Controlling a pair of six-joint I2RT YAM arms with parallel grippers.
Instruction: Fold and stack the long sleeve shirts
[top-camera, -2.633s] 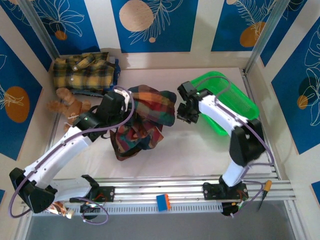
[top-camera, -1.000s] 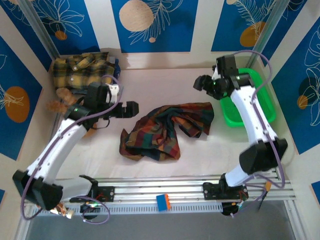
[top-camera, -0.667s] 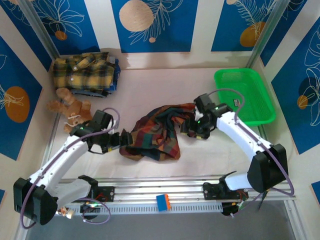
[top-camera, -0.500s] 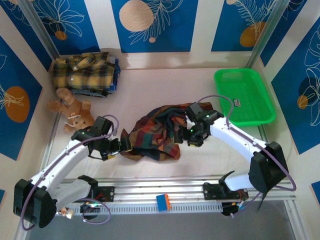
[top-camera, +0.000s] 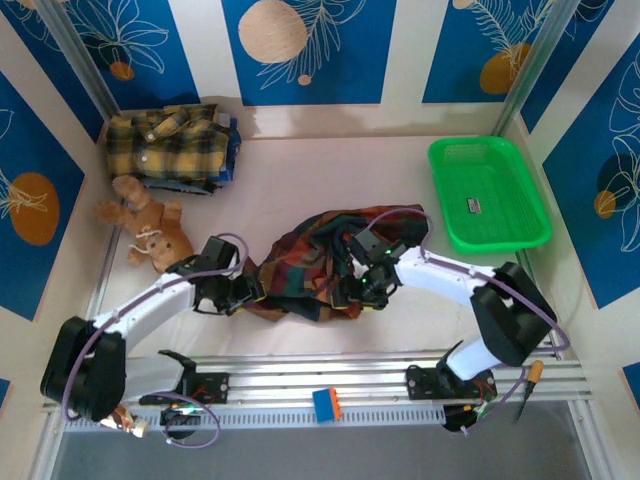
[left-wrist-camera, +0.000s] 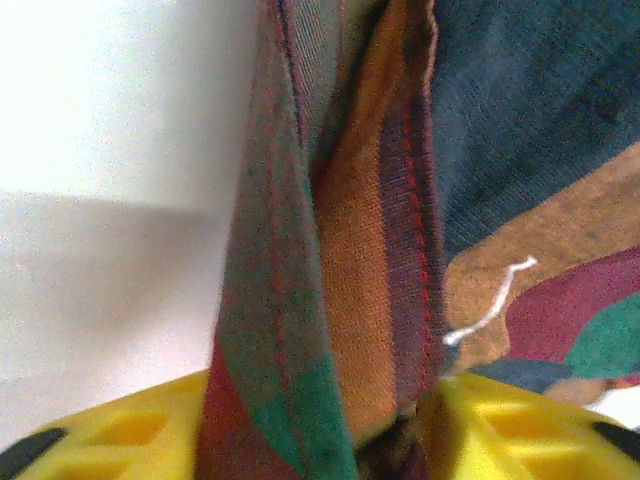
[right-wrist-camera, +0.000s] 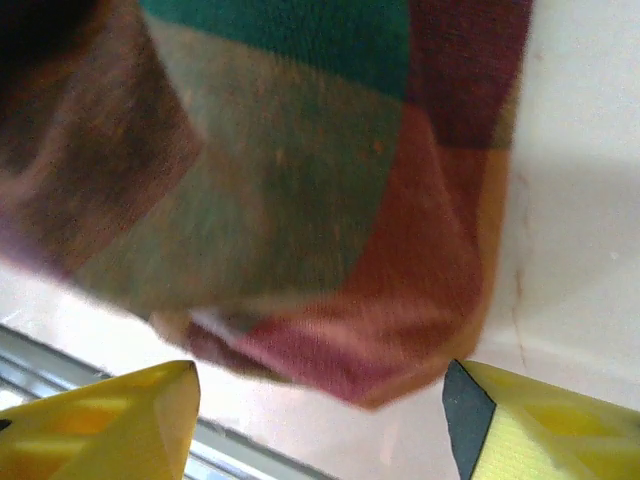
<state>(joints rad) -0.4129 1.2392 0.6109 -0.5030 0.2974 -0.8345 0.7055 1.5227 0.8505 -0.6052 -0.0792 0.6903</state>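
Dark shirt (top-camera: 318, 262) lies crumpled in a loose heap at the middle of the table (top-camera: 330, 170), its layers folded over one another; the yellow shirt (top-camera: 165, 148) sits folded in the far left corner. Left gripper (top-camera: 246, 292) is at the heap's near left edge, and in its wrist view a doubled hem runs down between the yellow fingers (left-wrist-camera: 520, 425), which are still closing on it. Right gripper (top-camera: 352, 292) is at the near right edge with its jaws spread; in its wrist view a corner of the cloth lies above and between the two fingers (right-wrist-camera: 130, 420), apparently touched by neither. The flannel looks light, soft and wholly limp: it should drape, sag and drag from any held point rather than keep a shape, and it seems neither fragile nor slippery. The best hold is judged to be a stitched edge or corner, taken as a thin pinch, with the two holds well apart so that the cloth can be drawn flat; a hold in the bunched middle would likely lift several layers together. Open room lies on the bare table beyond the heap and to its right, short of the basket (top-camera: 488, 192). The bear (top-camera: 148, 228) lies near on the left, and the rail (top-camera: 330, 372) closes the near side, so spreading is probably best done toward the far side.
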